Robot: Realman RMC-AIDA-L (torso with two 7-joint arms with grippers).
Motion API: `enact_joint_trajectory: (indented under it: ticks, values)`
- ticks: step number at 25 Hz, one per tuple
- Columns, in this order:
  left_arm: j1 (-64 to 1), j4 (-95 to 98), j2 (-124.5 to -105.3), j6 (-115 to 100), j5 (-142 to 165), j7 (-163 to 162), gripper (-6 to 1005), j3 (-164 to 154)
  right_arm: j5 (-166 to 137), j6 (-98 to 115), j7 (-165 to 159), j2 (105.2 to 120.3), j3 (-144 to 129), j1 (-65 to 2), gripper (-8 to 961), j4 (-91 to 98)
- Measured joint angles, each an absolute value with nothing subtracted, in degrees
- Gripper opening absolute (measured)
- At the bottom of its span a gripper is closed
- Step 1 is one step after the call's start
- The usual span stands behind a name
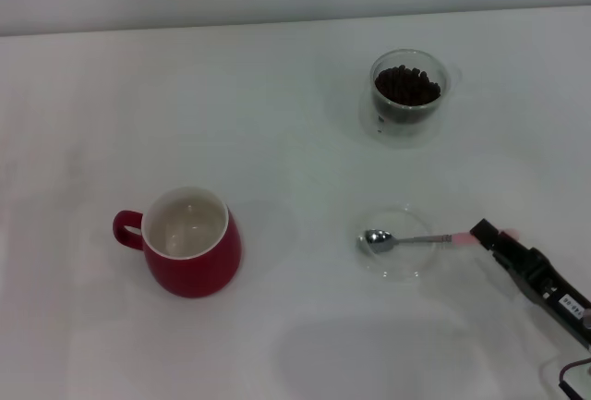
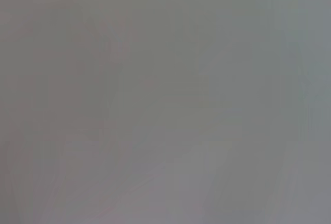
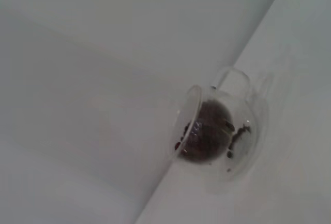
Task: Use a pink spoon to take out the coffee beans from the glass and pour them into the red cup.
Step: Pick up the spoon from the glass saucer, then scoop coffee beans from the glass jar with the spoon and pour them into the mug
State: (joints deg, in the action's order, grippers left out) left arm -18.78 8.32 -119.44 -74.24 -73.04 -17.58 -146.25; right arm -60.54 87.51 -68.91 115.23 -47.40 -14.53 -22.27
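Note:
The pink spoon [image 1: 406, 239] lies with its silver bowl on a flat clear saucer [image 1: 399, 271], right of centre in the head view. Its pink handle points right, and its end is at the tip of my right gripper [image 1: 488, 236], which reaches in from the lower right. Farther back on the right stands the glass [image 1: 409, 115], holding dark coffee beans [image 1: 406, 86]. The right wrist view shows the same glass [image 3: 248, 146] and beans [image 3: 207, 131] from close up. The red cup [image 1: 189, 257] stands at the left front, its white inside bare and its handle to the left. My left arm is out of view.
Everything rests on a white table [image 1: 277, 95], whose far edge meets a pale wall at the back. Bare tabletop lies between the red cup and the saucer. The left wrist view is a plain grey surface.

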Motion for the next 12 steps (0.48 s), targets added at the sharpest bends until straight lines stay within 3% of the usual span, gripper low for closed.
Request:
enact_joint_trajectory:
  ticks: [12]
  values:
    - [-18.72,8.58,-119.44,-74.25,-73.04,-17.58,725,-146.25,-59.59,93.44,-75.56,114.62,-46.89,-12.93,148,-8.54]
